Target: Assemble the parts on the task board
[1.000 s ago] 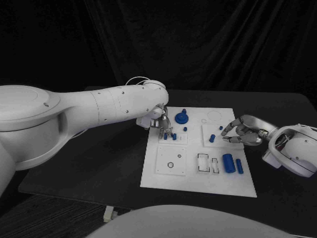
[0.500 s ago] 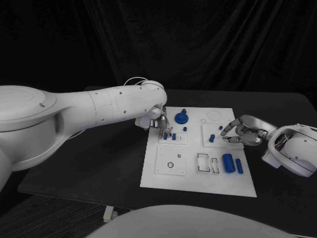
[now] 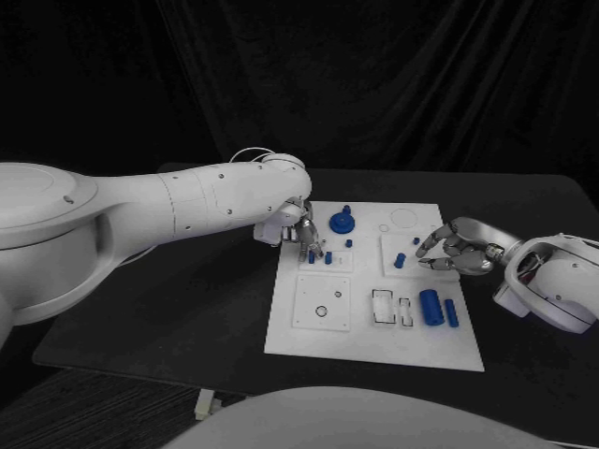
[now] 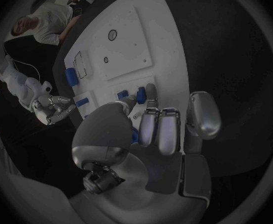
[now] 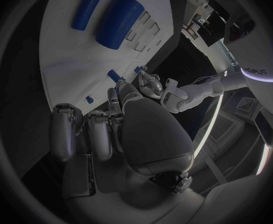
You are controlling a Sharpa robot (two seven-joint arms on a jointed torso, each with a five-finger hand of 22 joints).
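The left hand (image 3: 304,236) pinches a small blue peg (image 4: 135,135) over the flat white task board (image 3: 354,335) (right hand (image 3: 455,250) loosely curled, empty).

- The one readable text is the word "sharpa", in dark letters on the robot's white body at the edge of the right wrist view.
- No letters, numbers or signs can be read on the task board (image 3: 375,299), the parts or the tabletop (image 3: 178,309).
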